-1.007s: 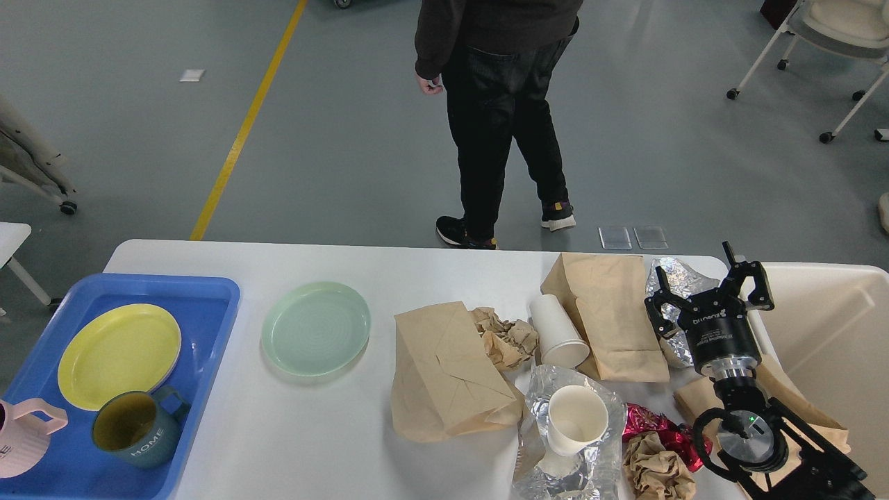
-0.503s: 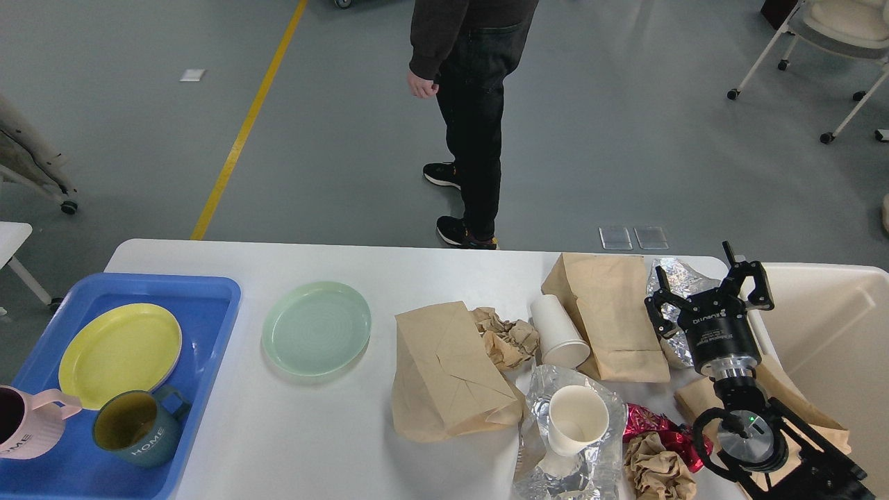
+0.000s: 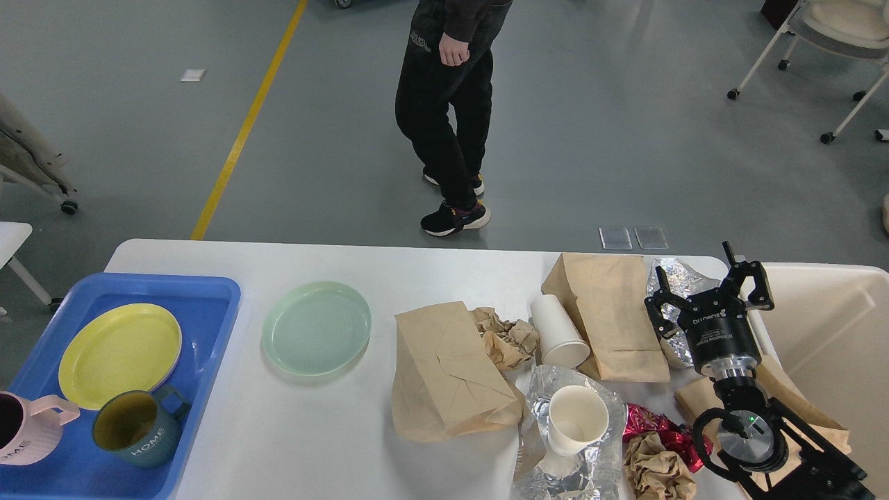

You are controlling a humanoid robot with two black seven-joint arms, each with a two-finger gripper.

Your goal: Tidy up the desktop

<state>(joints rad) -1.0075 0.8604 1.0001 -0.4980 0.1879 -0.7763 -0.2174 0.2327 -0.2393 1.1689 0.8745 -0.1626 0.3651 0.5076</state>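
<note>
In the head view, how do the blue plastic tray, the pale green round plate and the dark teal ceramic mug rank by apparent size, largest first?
1. Blue plastic tray, partly cut off by the picture's edge
2. Pale green round plate
3. Dark teal ceramic mug, though it sits nearer the camera

From the head view I observed the desktop with a blue tray at its left end. The tray held a yellow plate, a teal mug and a pink mug. A pale green plate lay just right of the tray. Right of centre lay two brown paper bags, crumpled brown paper, a white paper cup on its side, and a second cup on foil. My right gripper stood over the right edge, fingers spread, holding nothing. A beige bin sat beyond it. A person stood on the far floor.
</note>
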